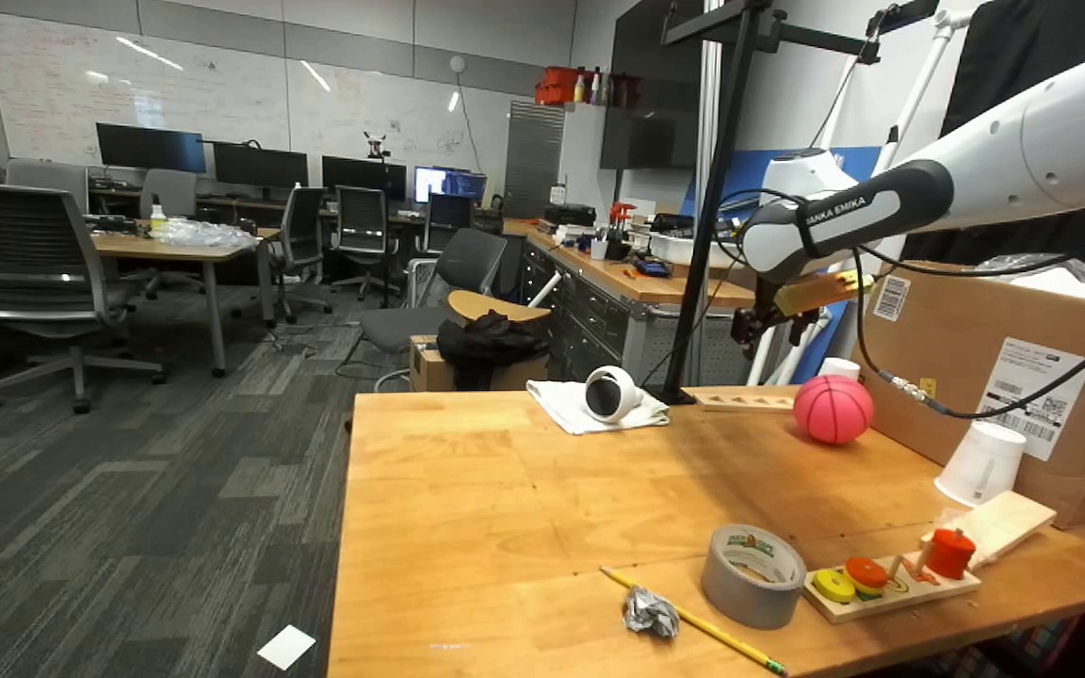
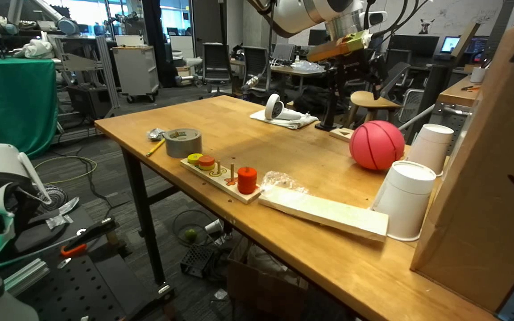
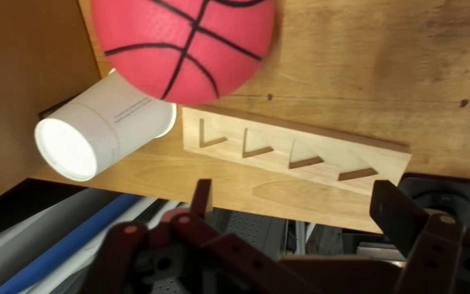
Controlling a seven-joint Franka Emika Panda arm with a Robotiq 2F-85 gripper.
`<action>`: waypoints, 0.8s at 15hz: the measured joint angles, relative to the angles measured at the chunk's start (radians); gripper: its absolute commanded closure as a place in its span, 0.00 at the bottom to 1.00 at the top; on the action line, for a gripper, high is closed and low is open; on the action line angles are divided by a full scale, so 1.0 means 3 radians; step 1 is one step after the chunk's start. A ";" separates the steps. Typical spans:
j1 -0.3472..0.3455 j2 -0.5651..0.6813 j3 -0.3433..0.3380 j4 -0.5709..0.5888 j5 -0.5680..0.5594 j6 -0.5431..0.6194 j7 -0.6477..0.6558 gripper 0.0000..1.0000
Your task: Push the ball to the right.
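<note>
spread wide and holding nothing, the tool [image 3: 294,192] hangs in the air, higher than the pink toy basketball [image 1: 833,410] and not touching it. the basketball rests on the table [image 1: 505,490], near the large cardboard box [image 1: 957,348], with an upturned paper cup [image 3: 104,122] just beside it; whether cup and basketball touch, i cannot tell. the next move depends on this: in both exterior views the basketball lies lower than the tool and somewhat to its right, while in the wrist view it lies beyond the wooden board with triangular slots [image 3: 282,143], more toward the left than the gap between the fingers. being round, it has no long axis, so only the side of contact should count. if right is meant as the exterior views show it, the tool is, i judge, at the suitable side but too high; it needs to descend and go closer before it pushes. the box stands at that same right side, so the roll is probably short.
</note>
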 measured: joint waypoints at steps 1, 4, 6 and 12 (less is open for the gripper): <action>0.0009 0.0001 0.0040 -0.0006 0.0009 -0.0078 -0.0018 0.00; 0.0041 0.0012 0.0065 -0.0018 0.0009 -0.0369 -0.0020 0.00; 0.0041 0.0028 0.0043 -0.0018 0.0001 -0.0603 -0.0002 0.00; -0.0012 0.0100 -0.0009 -0.0017 -0.0002 -0.1045 0.0014 0.00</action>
